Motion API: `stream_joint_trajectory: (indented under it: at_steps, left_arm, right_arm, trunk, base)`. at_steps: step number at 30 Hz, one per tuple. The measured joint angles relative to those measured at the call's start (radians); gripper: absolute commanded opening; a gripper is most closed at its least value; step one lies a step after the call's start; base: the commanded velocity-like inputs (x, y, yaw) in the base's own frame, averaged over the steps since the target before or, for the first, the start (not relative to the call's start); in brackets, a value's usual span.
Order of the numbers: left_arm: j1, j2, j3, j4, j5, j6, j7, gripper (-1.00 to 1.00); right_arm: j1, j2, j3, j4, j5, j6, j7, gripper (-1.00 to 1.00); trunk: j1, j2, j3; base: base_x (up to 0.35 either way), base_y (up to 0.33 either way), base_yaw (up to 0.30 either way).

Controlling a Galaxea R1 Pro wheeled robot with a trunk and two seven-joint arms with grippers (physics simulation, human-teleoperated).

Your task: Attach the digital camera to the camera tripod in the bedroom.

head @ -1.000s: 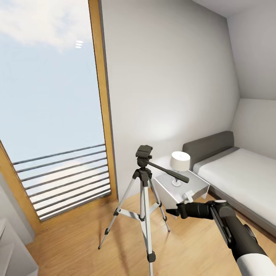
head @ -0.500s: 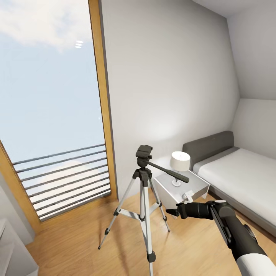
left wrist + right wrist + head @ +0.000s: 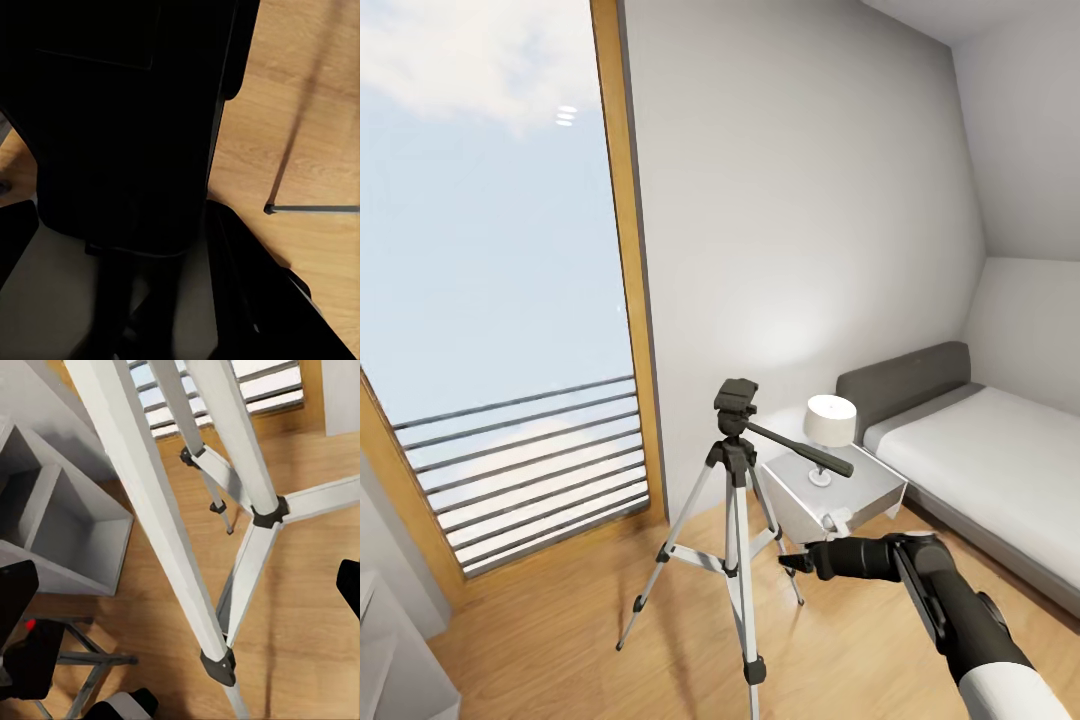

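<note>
Head view: nightstand (image 3: 850, 490) behind camera tripod (image 3: 737, 520).

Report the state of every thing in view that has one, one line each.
camera tripod: standing upright, legs spread, head bare
right gripper: open, empty, close to a tripod leg
lamp: upright on the nightstand

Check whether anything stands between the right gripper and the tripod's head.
On the camera tripod, the pan handle slants out above the right gripper, between it and the head in the head view; depth is unclear. Nothing else visible intervenes.
</note>
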Motion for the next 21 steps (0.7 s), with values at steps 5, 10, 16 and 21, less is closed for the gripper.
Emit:
stream_joint_trajectory:
  at_steps: [5, 10, 16, 21]
  left_arm:
    - [0.0, 0.0, 0.0, 0.0, 0.0, 0.0, 0.0, -1.0]
    - [0.0, 0.0, 0.001, 0.0, 0.0, 0.0, 0.0, -1.0]
    - [0.0, 0.0, 0.0, 0.0, 0.0, 0.0, 0.0, -1.0]
    - [0.0, 0.0, 0.0, 0.0, 0.0, 0.0, 0.0, -1.0]
  right_arm:
    - [0.0, 0.021, 0.001, -0.003, 0.003, -0.002, 0.087, 1.0]
    - [0.0, 0.027, 0.0, -0.003, 0.006, -0.003, 0.125, 1.0]
    - [0.0, 0.052, -0.001, -0.003, 0.009, -0.004, 0.133, 1.0]
    - [0.001, 0.08, -0.002, -0.003, 0.01, -0.004, 0.134, 1.0]
  trunk:
    - [0.0, 0.0, 0.0]
    - [0.0, 0.0, 0.0]
    - [0.0, 0.0, 0.0]
    - [0.0, 0.0, 0.0]
  base:
    - [0.0, 0.0, 0.0]
    - [0.0, 0.0, 0.0]
    - [0.0, 0.0, 0.0]
    - [0.0, 0.0, 0.0]
